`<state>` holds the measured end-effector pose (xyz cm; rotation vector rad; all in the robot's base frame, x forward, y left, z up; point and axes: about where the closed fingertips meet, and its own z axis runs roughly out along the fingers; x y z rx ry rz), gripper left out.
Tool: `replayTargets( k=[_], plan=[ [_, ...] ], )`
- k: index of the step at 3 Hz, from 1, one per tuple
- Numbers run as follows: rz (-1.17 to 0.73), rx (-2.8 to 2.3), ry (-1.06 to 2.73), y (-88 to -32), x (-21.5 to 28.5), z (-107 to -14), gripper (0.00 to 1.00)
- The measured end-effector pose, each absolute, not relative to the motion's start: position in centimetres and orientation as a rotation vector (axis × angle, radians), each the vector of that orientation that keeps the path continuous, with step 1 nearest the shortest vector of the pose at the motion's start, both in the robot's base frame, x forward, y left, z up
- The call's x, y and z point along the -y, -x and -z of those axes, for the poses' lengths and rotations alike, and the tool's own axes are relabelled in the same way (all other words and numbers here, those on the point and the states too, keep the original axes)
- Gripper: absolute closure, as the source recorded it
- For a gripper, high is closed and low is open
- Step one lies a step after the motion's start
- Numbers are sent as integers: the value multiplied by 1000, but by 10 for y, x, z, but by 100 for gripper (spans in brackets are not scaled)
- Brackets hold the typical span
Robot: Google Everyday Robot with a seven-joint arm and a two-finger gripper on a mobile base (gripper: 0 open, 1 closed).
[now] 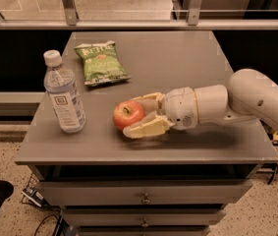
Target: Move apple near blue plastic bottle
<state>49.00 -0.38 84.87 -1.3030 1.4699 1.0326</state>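
Note:
The red apple (pixel 126 114) with a yellowish patch sits between the two tan fingers of my gripper (pixel 130 117), low over the grey table (pixel 187 58) near its front middle. The gripper reaches in from the right on a white arm and is opening around the apple. One finger (pixel 148 99) lies behind the apple and the other finger (pixel 146 128) in front of it. The blue plastic bottle (pixel 64 93), clear with a white cap and a label, stands upright at the front left, about a hand's width left of the apple.
A green chip bag (pixel 100 62) lies flat at the back left of the table. The table's front edge runs just in front of the gripper, with drawers (pixel 143 198) below. A railing and glass stand behind the table.

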Motion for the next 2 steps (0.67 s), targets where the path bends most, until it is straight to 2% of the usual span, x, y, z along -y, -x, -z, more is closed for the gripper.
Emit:
replayTargets(
  k=[1,2],
  plan=[
    [-1035,-1468,1307,-489,2,-849,0],
    [-1035,-1468,1307,-489,2,-849,0]
  ],
)
